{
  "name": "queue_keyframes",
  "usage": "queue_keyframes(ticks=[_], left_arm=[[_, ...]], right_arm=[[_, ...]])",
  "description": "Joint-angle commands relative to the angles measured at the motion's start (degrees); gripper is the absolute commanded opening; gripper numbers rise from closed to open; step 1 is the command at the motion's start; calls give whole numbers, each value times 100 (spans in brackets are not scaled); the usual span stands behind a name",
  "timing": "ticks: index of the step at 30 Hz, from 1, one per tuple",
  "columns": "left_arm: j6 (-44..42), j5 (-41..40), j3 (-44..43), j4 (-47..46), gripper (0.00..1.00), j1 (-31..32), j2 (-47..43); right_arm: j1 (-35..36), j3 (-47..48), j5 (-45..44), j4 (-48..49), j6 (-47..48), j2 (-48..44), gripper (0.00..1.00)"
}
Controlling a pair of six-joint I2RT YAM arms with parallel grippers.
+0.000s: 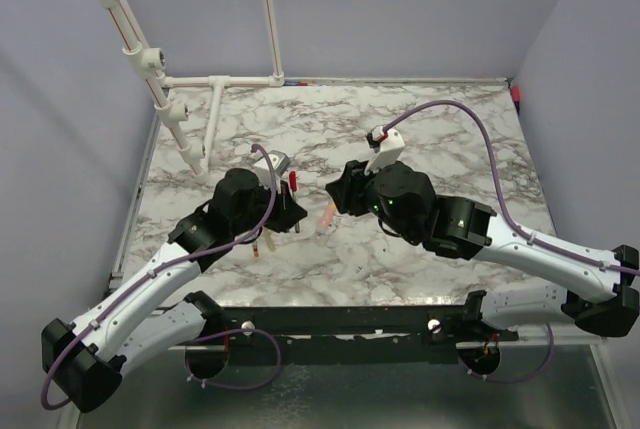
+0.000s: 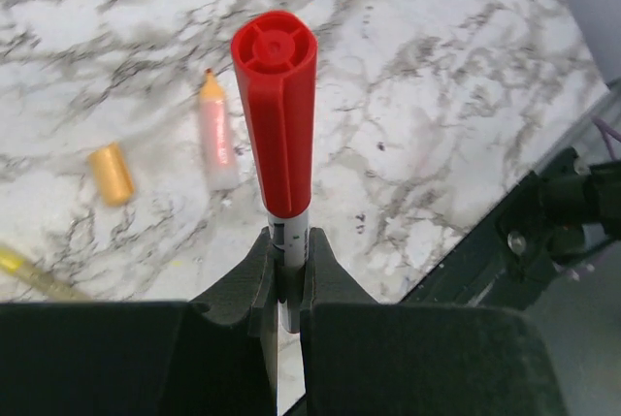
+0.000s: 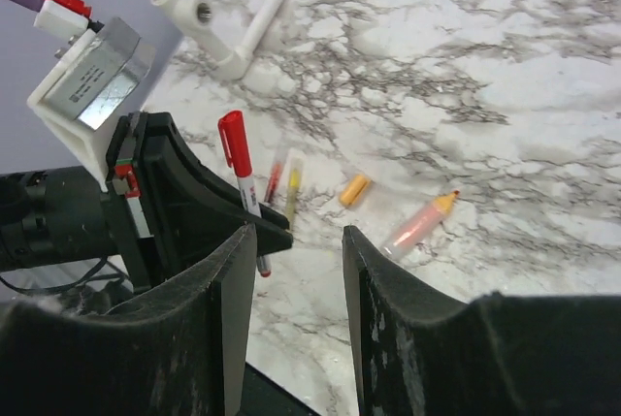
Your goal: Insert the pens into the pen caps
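My left gripper [image 2: 289, 241] is shut on the pale grey barrel of a pen [image 2: 289, 230] that wears a red cap [image 2: 277, 111]; it holds the pen above the marble table, cap end up. The pen also shows in the top view [image 1: 293, 184] and the right wrist view [image 3: 238, 169]. My right gripper [image 3: 296, 241] is open and empty, a short way right of the left gripper [image 1: 290, 211]. On the table lie a salmon-pink pen with an orange tip [image 2: 215, 130] [image 3: 417, 224] [image 1: 327, 216], a yellow cap [image 2: 110, 174] [image 3: 355, 189], a yellow pen [image 3: 292, 188] and a red pen [image 3: 275, 181].
A white pipe frame [image 1: 215, 84] stands at the back left of the marble table [image 1: 430, 129]. A black rail [image 1: 350, 321] runs along the table's near edge. Purple walls close in the left, back and right sides.
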State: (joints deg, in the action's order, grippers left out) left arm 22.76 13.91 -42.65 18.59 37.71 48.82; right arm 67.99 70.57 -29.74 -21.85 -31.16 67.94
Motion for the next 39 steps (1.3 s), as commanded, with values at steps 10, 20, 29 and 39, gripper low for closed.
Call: queue_keyframes(ticks=[10,20,29,39], left_arm=[[1571,-2585,-184,1241,0,-10,1240],[1869,-2947,-294,1236,0,-19,2267],[2077,-2956,-299,1080,0,-18,2940],[2266,-3108,-136,920,12,-27,3310]], right_arm=[[15,60,-747,-1133,-171,312,45],[13,-127,-739,-1423,-354,309,47],[13,-330,-696,-1428,-435,181,47],[13,-471,-611,-1462,-488,160,47]])
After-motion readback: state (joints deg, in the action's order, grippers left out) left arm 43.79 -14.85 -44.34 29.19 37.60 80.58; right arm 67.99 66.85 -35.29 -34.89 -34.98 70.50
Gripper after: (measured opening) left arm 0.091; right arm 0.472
